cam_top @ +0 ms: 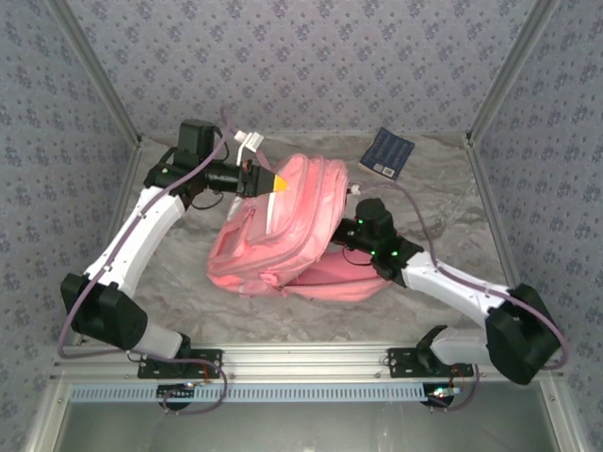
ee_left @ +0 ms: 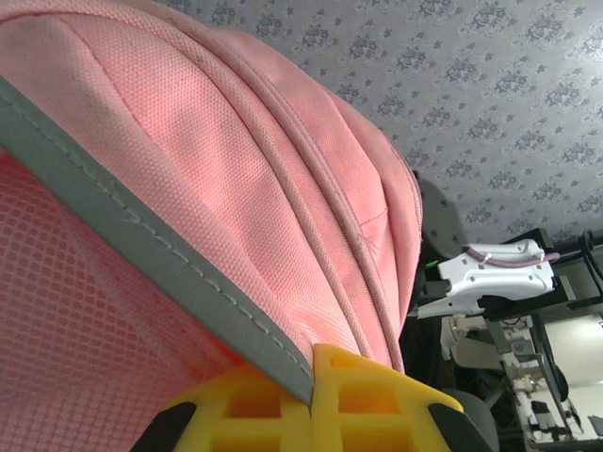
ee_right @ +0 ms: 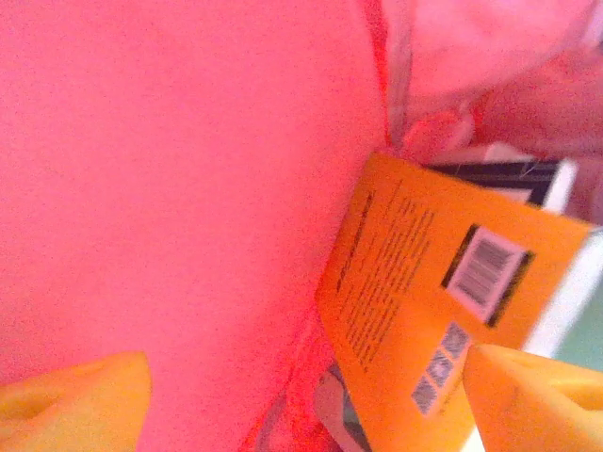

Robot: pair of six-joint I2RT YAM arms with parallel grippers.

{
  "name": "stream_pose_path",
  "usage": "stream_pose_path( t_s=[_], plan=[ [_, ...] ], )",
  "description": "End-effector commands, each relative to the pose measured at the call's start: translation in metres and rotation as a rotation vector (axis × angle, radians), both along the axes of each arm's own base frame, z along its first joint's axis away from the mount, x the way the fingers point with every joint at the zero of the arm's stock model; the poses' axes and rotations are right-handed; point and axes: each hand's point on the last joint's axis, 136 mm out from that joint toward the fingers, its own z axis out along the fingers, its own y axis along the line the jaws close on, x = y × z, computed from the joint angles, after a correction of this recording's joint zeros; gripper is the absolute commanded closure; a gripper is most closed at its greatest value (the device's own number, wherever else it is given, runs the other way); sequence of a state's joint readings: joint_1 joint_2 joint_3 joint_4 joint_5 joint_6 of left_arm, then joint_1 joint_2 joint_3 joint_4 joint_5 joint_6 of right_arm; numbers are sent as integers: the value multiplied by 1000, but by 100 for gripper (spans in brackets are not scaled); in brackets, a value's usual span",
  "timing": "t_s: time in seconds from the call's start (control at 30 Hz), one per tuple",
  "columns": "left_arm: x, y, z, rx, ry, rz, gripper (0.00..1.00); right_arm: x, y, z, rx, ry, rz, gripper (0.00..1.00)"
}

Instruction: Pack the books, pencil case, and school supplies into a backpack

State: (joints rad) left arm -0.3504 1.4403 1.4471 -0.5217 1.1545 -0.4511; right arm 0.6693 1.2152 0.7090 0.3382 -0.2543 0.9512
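Pink backpack [cam_top: 283, 235] is lying at the middle of the table [cam_top: 184, 278], the left gripper [ee_left: 311, 381] clenching its grey trim [ee_left: 141, 235], while the right gripper [ee_right: 306, 395] is holding its fingers wide apart, released, beside the yellow book [ee_right: 424, 282] that is resting inside the bag.

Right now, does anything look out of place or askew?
One navy book lies alone near the far right corner, outside the backpack. The backpack is slumped on its side, its edge pinched by the left claw; nothing looks spilled or damaged.
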Motion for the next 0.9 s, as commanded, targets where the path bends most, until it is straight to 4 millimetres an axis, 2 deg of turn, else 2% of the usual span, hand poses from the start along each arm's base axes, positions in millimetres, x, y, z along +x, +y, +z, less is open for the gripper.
stream_pose_path(
  t_s=[0.0,0.1,0.2,0.33,0.43,0.5,0.57,0.63,0.77,0.8,0.83,0.87],
  plan=[
    [-14,12,50,-78,-228,13,100,0,-36,-27,-150,7,-92,13],
    [9,27,31,8,-210,156,100,1,-67,-31,-252,11,-175,15],
    [30,47,1,126,-152,316,100,4,-108,-35,-344,52,-313,14],
    [49,77,-53,353,-71,502,100,17,-154,-36,-498,56,-474,11],
    [59,97,-95,497,38,597,100,35,-175,-36,-545,91,-536,11],
    [65,101,-111,529,75,622,100,51,-185,-42,-560,139,-569,11],
    [75,112,-126,598,90,682,100,71,-190,-44,-578,165,-575,12],
    [86,125,-135,649,101,747,100,91,-191,-47,-612,176,-572,12],
    [106,129,-144,657,116,796,100,141,-199,-61,-733,185,-528,12],
    [108,132,-148,679,124,805,100,158,-201,-58,-710,189,-525,13],
    [112,135,-150,694,131,822,99,172,-201,-65,-678,207,-500,15],
    [108,135,-154,704,164,817,88,189,-198,-71,-643,221,-463,16]
  ],
)
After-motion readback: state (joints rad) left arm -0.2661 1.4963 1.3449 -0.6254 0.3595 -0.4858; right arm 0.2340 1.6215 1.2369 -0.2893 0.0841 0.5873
